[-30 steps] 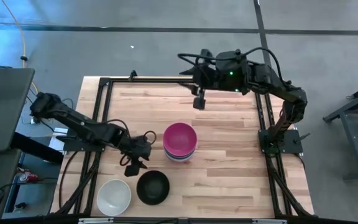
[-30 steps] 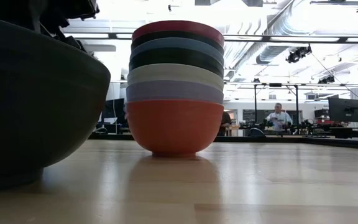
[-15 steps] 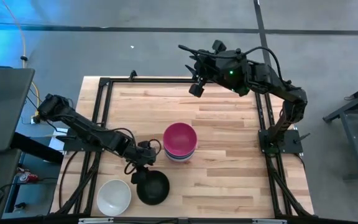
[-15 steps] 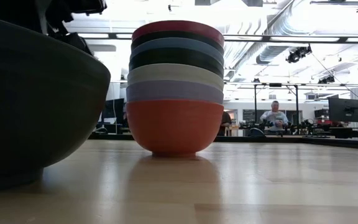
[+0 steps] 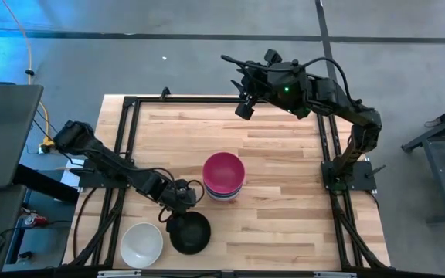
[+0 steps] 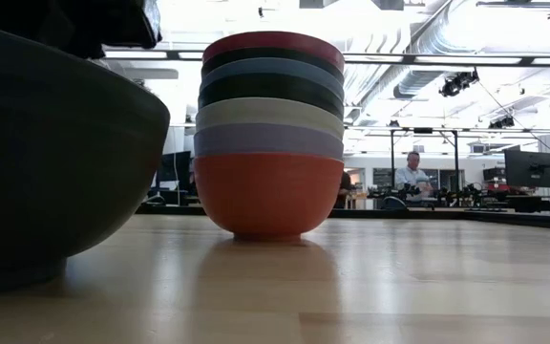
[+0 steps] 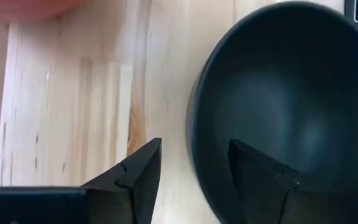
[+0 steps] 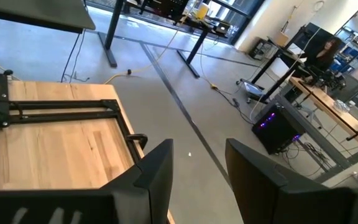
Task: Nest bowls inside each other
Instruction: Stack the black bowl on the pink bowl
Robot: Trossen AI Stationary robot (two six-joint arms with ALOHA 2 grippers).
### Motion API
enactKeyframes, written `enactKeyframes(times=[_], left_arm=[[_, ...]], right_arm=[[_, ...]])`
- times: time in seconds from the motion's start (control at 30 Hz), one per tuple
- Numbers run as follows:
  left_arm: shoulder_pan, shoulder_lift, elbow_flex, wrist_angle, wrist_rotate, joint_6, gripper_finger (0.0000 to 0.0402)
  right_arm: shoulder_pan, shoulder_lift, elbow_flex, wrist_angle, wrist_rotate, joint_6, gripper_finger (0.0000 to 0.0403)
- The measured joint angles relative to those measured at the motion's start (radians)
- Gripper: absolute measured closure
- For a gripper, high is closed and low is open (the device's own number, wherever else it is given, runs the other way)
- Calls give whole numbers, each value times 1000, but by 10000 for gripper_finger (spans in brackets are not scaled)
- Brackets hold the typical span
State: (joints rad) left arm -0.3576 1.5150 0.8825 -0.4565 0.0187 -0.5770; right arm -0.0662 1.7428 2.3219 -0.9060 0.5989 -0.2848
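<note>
Since a second ago the left claw [image 5: 178, 207] has slid down across the counter [image 5: 284, 154] to the loose black bowl [image 5: 189, 232], its jaws spread with nothing between them and straddling the upper-left rim, while the right claw [image 5: 244, 110] has lifted toward the far edge, likewise open and empty. To do this well, one finger should drop inside the wall and one outside before pinching. The stack [image 5: 224, 177], magenta on top, holds seven nested bowls; the white bowl [image 5: 142, 243] sits empty.
</note>
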Motion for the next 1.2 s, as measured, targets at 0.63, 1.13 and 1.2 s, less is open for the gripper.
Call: enactKeyframes(times=[0.63,1.13,1.2], left_arm=[[2,-1,1,-26,-21,4,370],[91,-4,5,-60,-30,62,399],[115,-5,18,-86,-20,91,400]], right_arm=[[0,0,0,-42,0,26,263],[0,0,0,-113,-1,66,263],[0,0,0,-124,-1,68,263]])
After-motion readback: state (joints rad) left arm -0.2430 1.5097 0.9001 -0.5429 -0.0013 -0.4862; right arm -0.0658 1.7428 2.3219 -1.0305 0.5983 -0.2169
